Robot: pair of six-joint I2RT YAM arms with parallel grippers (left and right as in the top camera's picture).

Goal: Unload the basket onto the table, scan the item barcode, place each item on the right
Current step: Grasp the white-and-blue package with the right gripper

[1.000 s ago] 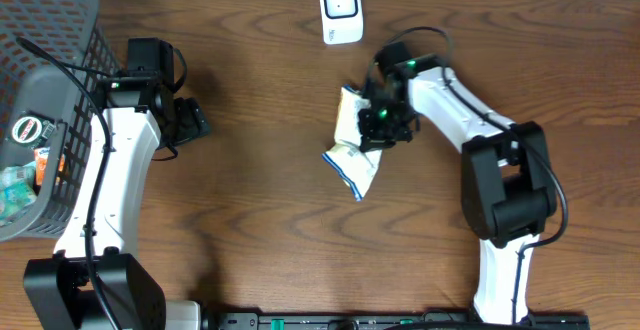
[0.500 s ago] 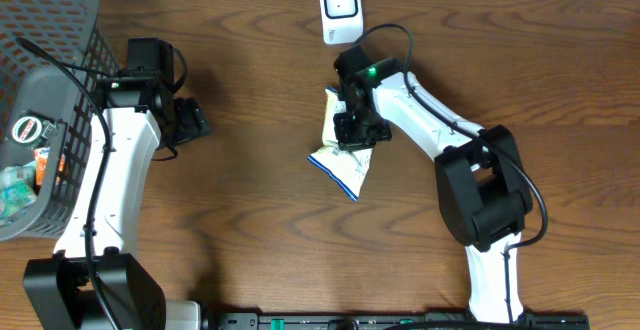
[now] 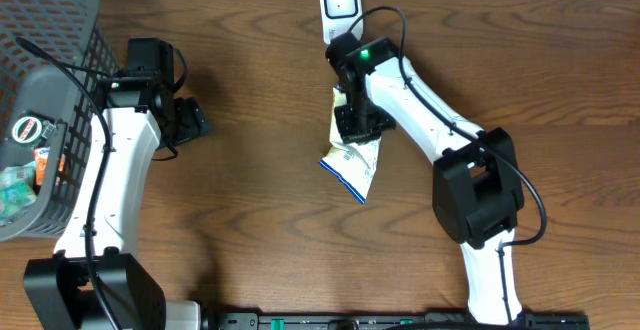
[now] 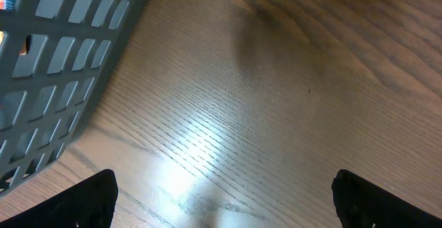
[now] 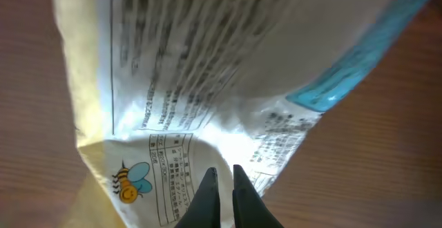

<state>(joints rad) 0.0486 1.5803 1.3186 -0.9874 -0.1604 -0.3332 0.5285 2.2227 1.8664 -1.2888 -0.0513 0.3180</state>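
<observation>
The item is a white packet [image 3: 352, 165] with a blue striped edge and printed text. It hangs from my right gripper [image 3: 356, 120] just below the white barcode scanner [image 3: 340, 8] at the table's far edge. In the right wrist view my right gripper [image 5: 224, 179] is shut, pinching a fold of the packet [image 5: 207, 69] beside a small bee drawing. No barcode shows on the visible face. My left gripper [image 3: 190, 120] stands open over bare wood to the right of the basket, and its fingertips [image 4: 90, 200] hold nothing.
A grey plastic basket [image 3: 60, 30] with several packaged goods stands at the far left; its slotted wall [image 4: 62, 62] fills the left wrist view's upper left. The table is brown wood.
My right gripper has lifted the packet a little. The left arm has not moved.
</observation>
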